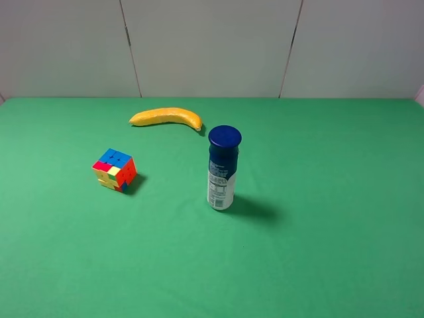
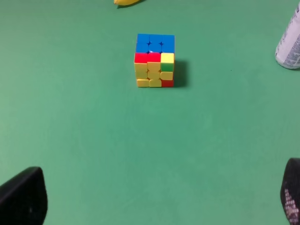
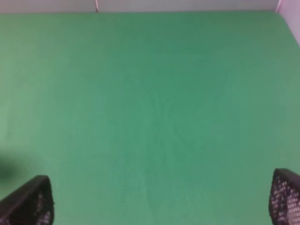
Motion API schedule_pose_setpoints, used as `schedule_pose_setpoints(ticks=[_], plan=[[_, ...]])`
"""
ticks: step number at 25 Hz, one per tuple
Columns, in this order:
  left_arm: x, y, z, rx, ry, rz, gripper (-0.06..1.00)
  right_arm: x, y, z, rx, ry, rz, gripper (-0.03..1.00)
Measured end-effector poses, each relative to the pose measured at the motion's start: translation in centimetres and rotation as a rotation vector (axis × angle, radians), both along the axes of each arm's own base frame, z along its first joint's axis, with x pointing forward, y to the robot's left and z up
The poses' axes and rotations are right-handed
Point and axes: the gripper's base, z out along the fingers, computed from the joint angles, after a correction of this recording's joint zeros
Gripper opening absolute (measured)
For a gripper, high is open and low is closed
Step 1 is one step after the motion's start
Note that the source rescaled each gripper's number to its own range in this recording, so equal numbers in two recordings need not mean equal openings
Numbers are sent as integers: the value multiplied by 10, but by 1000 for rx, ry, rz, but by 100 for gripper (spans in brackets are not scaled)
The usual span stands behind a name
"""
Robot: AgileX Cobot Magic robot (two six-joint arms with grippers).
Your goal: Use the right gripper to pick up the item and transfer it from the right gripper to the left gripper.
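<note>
The item, a small puzzle cube (image 1: 114,169) with blue, red, yellow and orange stickers, rests on the green table left of centre. The left wrist view shows the cube (image 2: 155,60) well ahead of my left gripper (image 2: 154,199), whose two black fingertips stand far apart at the frame's lower corners with nothing between them. My right gripper (image 3: 161,199) is likewise open, its mesh-padded fingertips wide apart over bare green cloth; the cube does not appear in that view. Neither gripper appears in the exterior high view.
A yellow banana (image 1: 166,117) lies behind the cube. A white bottle with a blue cap (image 1: 222,167) stands upright to the cube's right; its side edge (image 2: 290,44) shows in the left wrist view. Grey wall panels back the table.
</note>
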Motion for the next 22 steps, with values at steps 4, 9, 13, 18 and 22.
schedule_pose_setpoints(ticks=[4,9,13,18,22], plan=[[0,0,0,3,-1,39,100,0,0,0,1,0,0,100],[1,-2,0,5,-1,196,100,0,0,0,1,0,0,100],[1,-4,0,5,-1,323,100,0,0,0,2,0,1,100],[1,-4,0,7,-1,362,100,0,0,0,2,0,1,100],[1,-4,0,7,-1,364,100,0,0,0,2,0,1,100]])
